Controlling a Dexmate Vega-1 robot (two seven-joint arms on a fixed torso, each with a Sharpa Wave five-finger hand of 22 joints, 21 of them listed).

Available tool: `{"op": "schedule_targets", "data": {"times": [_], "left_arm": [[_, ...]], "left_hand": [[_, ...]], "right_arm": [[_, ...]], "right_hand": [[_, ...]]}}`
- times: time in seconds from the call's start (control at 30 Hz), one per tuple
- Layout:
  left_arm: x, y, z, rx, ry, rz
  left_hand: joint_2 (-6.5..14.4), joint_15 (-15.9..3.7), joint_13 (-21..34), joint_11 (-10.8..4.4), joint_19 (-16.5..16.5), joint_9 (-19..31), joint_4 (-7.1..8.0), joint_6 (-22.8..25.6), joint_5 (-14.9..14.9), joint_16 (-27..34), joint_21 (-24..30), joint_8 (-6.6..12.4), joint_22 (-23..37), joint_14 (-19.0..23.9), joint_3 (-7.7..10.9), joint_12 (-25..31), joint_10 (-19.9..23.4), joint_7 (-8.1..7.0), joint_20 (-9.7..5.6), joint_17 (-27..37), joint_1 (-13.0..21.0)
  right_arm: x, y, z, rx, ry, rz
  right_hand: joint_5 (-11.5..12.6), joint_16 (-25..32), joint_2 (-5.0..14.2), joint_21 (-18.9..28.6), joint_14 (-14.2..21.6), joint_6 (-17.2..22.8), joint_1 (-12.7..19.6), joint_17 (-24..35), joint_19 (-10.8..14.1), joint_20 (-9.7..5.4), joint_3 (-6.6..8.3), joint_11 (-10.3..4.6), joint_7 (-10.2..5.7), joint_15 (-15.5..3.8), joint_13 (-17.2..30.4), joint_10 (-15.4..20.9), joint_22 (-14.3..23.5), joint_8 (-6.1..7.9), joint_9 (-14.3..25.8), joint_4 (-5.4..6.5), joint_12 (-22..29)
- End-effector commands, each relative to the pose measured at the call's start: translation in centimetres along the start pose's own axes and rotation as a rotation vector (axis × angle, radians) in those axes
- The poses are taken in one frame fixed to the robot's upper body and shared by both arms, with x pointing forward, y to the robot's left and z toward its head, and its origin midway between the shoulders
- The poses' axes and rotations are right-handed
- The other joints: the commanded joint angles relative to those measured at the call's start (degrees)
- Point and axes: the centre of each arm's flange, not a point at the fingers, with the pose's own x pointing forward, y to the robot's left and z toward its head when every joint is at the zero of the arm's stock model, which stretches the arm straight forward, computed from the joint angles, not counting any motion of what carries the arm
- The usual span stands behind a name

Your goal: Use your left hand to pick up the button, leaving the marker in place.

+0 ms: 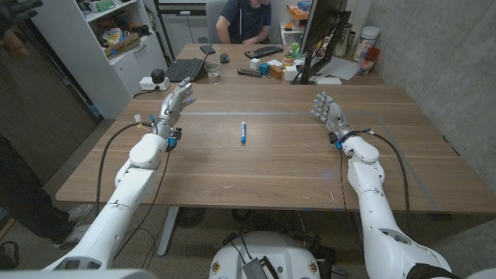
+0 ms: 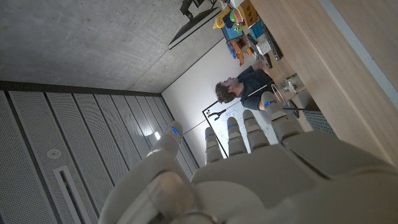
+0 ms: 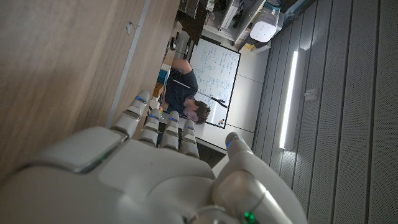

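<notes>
A blue marker (image 1: 243, 132) lies on the wooden table (image 1: 263, 167), about midway between my two hands. My left hand (image 1: 175, 105) is at the table's far left, well left of the marker, fingers stretched and apart, holding nothing. Seen from the left wrist camera, that hand (image 2: 249, 168) has its fingers reaching out with nothing between them. My right hand (image 1: 326, 110) stands to the right of the marker, fingers apart and empty; it is also in the right wrist view (image 3: 149, 168). A small pale speck (image 3: 129, 27) lies on the wood ahead of it; it is too small to tell whether it is the button.
Across the far end of the table are a laptop (image 1: 184, 70), a glass (image 1: 212, 72), a keyboard (image 1: 263, 52) and a monitor (image 1: 322, 31), with a person (image 1: 244, 19) seated behind. Another person (image 1: 23, 194) stands at the left edge, near a cabinet (image 1: 116, 46).
</notes>
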Motion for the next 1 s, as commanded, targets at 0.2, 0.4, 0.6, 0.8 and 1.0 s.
{"op": "schedule_targets", "data": {"times": [0.2,0.4,0.6,0.8,1.0], "left_arm": [[-0.6,2.6,4.2,0.194,-0.075,0.078],[-0.9,3.3,5.8,0.259,-0.106,0.109],[-1.1,3.7,7.3,0.369,-0.131,0.148],[-1.2,3.8,8.3,0.459,-0.146,0.174],[-1.4,4.4,9.2,0.509,-0.162,0.198]], "left_hand": [[0.0,-0.33,0.3,-0.69,0.0,0.2,-1.58,-0.8,0.1,0.1,-0.2,0.0,0.3,-0.5,0.22,-0.1,-1.2,-2.4,0.57,0.2,1.7],[0.0,-0.55,0.3,-1.24,0.1,0.2,-2.3,-1.6,0.0,0.1,-0.4,-0.07,0.3,-0.6,0.26,-0.1,-1.6,-3.02,0.57,0.2,2.2],[-0.1,-0.81,0.3,-1.8,0.1,0.2,-2.9,-2.0,-0.1,0.1,-0.5,0.01,0.3,-0.8,0.21,-0.2,-2.5,-3.14,0.64,0.2,2.7],[-0.2,-0.99,0.3,-2.38,-0.1,0.2,-3.8,-3.0,-0.2,0.1,-0.7,-0.02,0.3,-1.3,0.26,-0.3,-3.5,-3.19,0.86,0.3,3.6],[-0.4,-1.14,0.3,-2.86,-0.1,0.3,-4.51,-4.1,-0.3,0.0,-0.9,-0.05,0.3,-1.9,0.26,-0.3,-4.1,-3.2,0.92,0.3,4.4]], "right_arm": [[0.1,0.1,0.3,0.005,-0.013,-0.004],[0.4,0.1,0.3,0.004,-0.017,0.0],[0.6,0.2,0.1,0.009,-0.016,-0.001],[0.8,0.1,0.0,0.013,-0.015,0.001],[1.0,-0.1,0.0,0.016,-0.021,-0.007]], "right_hand": [[0.2,0.3,-0.21,0.2,0.1,0.4,0.4,0.1,0.2,0.28,0.34,0.0,0.05,0.44,0.2,0.3,0.3,0.47,0.3,-0.19,0.4],[0.2,0.4,-0.21,0.3,0.1,0.5,0.4,0.1,0.2,0.34,0.33,0.0,0.07,0.49,0.2,0.3,0.3,0.48,0.3,-0.2,0.4],[0.2,0.4,-0.21,0.3,0.1,0.4,0.3,0.1,0.2,0.33,0.32,-0.08,0.04,0.44,0.2,0.3,0.3,0.48,0.3,-0.2,0.4],[0.2,0.4,-0.24,0.3,0.1,0.5,0.3,0.2,0.2,0.3,0.29,-0.14,0.07,0.46,0.2,0.3,0.3,0.49,0.3,-0.22,0.4],[0.2,0.4,-0.25,0.3,0.1,0.5,0.2,0.2,0.2,0.33,0.27,-0.08,0.06,0.45,0.2,0.4,0.3,0.51,0.3,-0.22,0.4]]}}
